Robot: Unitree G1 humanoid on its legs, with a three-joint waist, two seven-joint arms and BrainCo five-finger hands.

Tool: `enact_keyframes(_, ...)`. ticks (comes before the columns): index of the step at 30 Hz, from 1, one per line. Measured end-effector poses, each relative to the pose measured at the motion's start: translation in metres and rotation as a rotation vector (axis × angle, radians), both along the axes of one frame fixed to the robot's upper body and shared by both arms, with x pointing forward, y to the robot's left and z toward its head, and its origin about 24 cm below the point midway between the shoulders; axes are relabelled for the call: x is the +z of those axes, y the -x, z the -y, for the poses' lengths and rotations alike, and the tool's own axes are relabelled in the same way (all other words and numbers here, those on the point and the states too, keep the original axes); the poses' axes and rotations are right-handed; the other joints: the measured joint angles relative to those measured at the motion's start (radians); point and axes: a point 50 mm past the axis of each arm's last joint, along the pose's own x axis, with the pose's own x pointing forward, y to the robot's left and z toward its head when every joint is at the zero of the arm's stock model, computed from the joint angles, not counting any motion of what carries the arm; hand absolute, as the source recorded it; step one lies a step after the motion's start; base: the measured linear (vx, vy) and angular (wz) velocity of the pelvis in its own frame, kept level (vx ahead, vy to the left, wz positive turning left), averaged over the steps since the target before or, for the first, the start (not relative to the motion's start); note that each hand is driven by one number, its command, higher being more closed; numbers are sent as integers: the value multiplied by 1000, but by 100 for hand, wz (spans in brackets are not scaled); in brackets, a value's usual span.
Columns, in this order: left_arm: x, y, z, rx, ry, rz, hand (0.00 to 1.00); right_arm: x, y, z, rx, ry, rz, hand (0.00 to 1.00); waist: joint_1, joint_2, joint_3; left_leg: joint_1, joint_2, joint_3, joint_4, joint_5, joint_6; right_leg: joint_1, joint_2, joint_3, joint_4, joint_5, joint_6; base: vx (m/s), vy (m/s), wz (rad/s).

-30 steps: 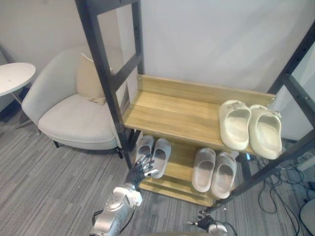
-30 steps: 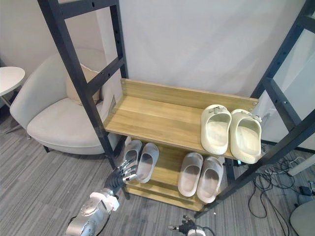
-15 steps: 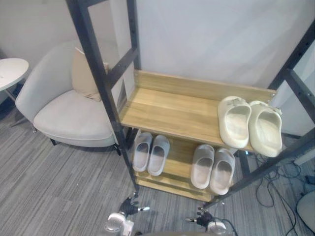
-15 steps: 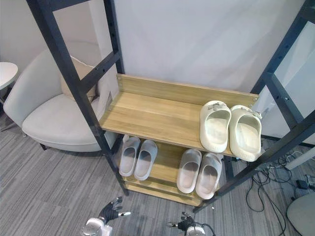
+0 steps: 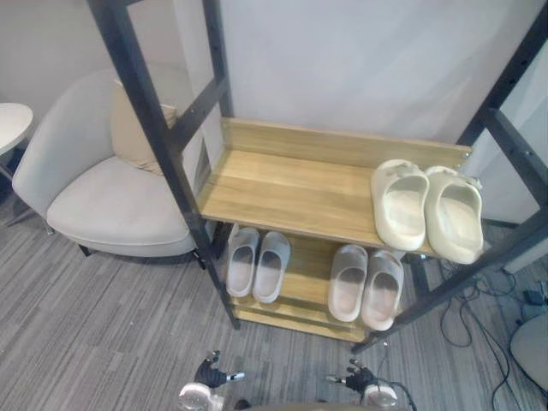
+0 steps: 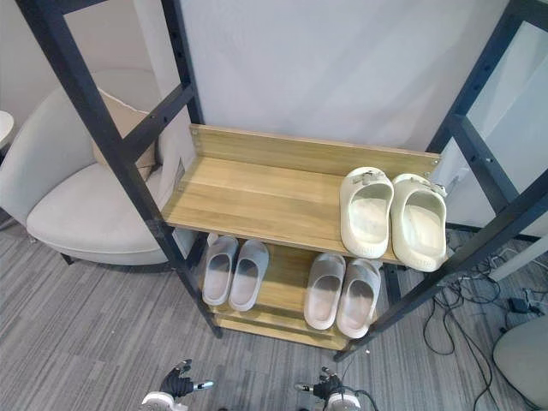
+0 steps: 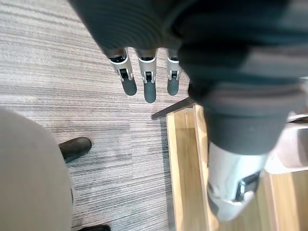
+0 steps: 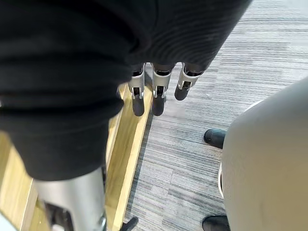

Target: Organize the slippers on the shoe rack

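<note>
Left hand (image 7: 149, 89), right hand (image 8: 158, 98): fingers straight, relaxed, holding nothing, above carpet (image 5: 103, 308) before shoe rack (image 5: 291, 184); 3 slipper pairs (image 5: 398, 205) shelved.

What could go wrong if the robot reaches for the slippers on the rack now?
1. The cream slippers sit at the right end of the upper shelf, and their near ends stick out over its front edge. A nudge might tip them off.
2. The left hand and right hand hang low and open in front of the rack. An arm reaching up could knock the slanted black post.
</note>
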Motion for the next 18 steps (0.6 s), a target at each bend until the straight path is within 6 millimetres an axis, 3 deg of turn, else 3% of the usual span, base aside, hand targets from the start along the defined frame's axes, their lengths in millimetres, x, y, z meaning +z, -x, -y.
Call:
enact_keyframes(6, -1, 1, 0, 35, -7, -4, 0, 0, -1, 2, 0, 13, 2, 0, 2, 8, 3, -1, 1, 1, -3, -3, -1, -12, 1, 14, 13, -3, -1, -30, -14, -5)
enact_keyframes(9, -1, -1, 2, 41, -2, -2, 0, 2, -5, 5, 1, 20, 19, 0, 1, 14, 19, -5, -10, -9, 1, -6, 7, -114, -51, 13, 254, -114, 13, -19, 15, 7)
enact_keyframes(11, -1, -2, 3, 34, -7, -10, 0, 5, -9, 8, -3, 26, 44, 0, -2, 18, 27, -1, -21, -45, 1, -3, 16, -177, -86, 28, 434, -140, 22, -27, 20, 52)
enact_keyframes(13, 0, -4, 1, 33, -18, -1, 0, 6, -11, 8, 5, 27, 64, 0, -5, 8, 32, -2, -34, -96, 2, 2, 23, -210, -91, 120, 534, -152, 4, -5, 34, 83)
enact_keyframes(16, 2, -10, -7, 28, -39, 14, 0, 5, -5, 6, 11, 13, 57, 0, -11, -23, 24, -73, -62, -232, 50, 9, 24, -194, -68, 293, 492, -213, -32, -15, -34, 127)
enact_keyframes(18, 3, -12, -11, 27, -50, 19, 0, 4, -4, 7, 9, 14, 53, 0, -16, -40, 21, -122, -75, -321, 66, 30, 9, -131, -64, 302, 385, -230, -32, 7, -92, 146)
